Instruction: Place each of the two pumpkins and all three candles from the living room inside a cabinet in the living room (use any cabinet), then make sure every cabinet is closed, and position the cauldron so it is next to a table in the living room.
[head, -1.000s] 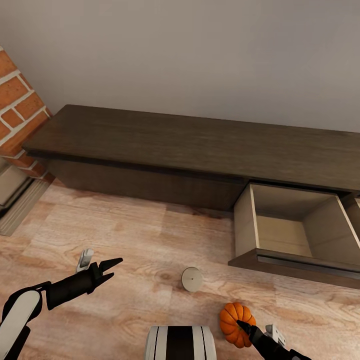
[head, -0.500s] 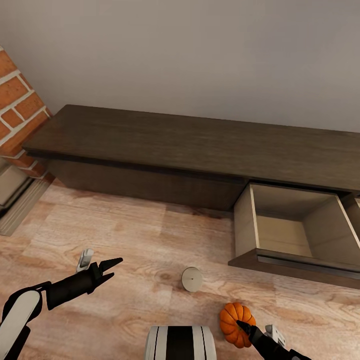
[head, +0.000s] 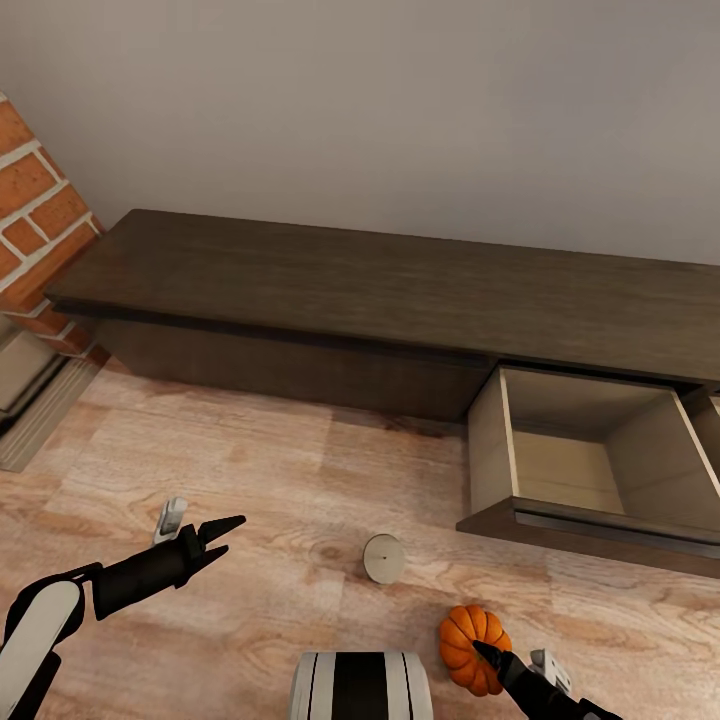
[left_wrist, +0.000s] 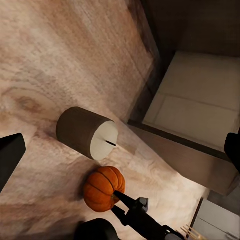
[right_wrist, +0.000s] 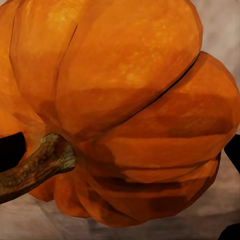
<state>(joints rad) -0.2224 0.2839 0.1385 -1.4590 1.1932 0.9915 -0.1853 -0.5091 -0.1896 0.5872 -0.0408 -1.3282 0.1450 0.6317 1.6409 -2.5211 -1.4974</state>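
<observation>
1. Against the wall: cabinet (head: 400, 290), one drawer (head: 590, 465) pulled out, bare inside.
2. On the floor (head: 250, 470): candle (head: 384, 557), pumpkin (head: 474, 640) beside it.
3. Left gripper (head: 222, 538) spread wide, holding nothing.
4. Right gripper (head: 487, 655) at pumpkin, half hidden; grip impossible to tell.

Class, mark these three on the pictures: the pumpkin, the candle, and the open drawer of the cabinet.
pumpkin (head: 470, 640): head view, on its ribbed orange top.
candle (head: 384, 558): head view, on its flat round top.
open drawer (head: 560, 470): head view, on its pale beige inner floor.
</observation>
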